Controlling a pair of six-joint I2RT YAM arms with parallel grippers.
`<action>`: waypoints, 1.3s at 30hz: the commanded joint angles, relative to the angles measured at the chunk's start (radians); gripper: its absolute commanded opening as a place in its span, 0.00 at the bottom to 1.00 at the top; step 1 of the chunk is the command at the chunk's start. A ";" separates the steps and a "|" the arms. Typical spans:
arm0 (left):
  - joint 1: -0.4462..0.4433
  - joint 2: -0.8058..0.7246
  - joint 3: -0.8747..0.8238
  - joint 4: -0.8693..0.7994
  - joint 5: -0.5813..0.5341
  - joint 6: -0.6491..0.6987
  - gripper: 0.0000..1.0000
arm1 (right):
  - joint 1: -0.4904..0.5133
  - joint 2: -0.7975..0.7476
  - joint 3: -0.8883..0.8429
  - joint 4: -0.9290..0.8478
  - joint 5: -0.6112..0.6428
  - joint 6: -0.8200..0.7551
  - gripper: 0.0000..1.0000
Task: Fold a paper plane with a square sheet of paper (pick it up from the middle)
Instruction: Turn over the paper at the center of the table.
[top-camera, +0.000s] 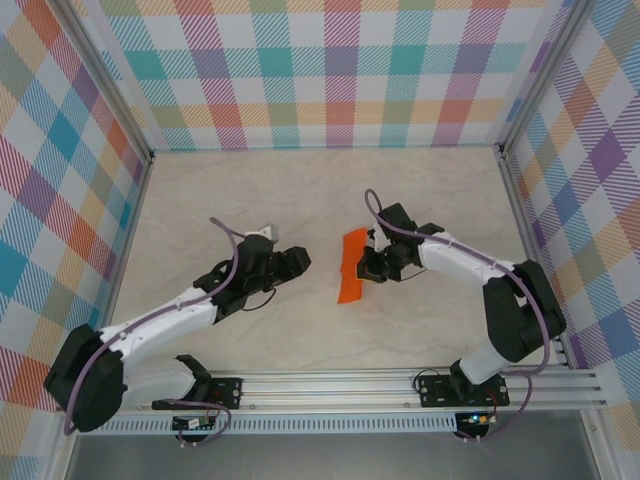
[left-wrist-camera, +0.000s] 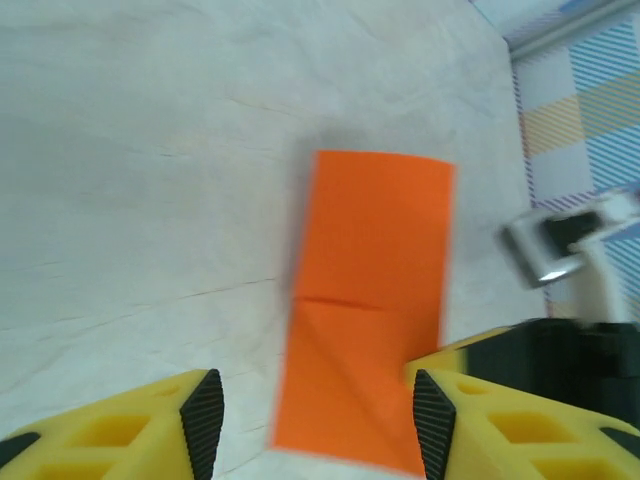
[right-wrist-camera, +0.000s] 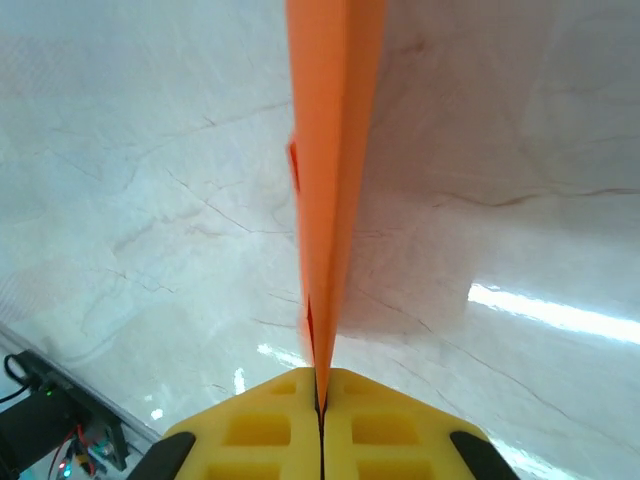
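Over pale tabletop (top-camera: 250, 190), right end effector (top-camera: 367, 262) pinches folded paper (top-camera: 352, 268) edge-up.

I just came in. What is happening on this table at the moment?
Two robot arms are folding a piece of orange paper over the table. The right gripper is shut on the paper, which is already folded into a narrow strip with creases in it. The left gripper is open and points at the paper from the other side. It does not touch it. The paper is not yet a pointed plane.
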 joint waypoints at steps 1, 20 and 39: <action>0.012 -0.118 -0.074 -0.146 -0.161 -0.021 0.62 | 0.032 -0.056 0.131 -0.336 0.327 -0.074 0.06; 0.067 -0.480 -0.169 -0.432 -0.339 -0.112 0.76 | 0.289 0.401 0.529 -0.694 0.579 0.137 0.11; 0.075 -0.239 -0.116 -0.207 -0.093 -0.039 0.75 | 0.115 0.067 0.074 0.062 -0.092 0.064 0.33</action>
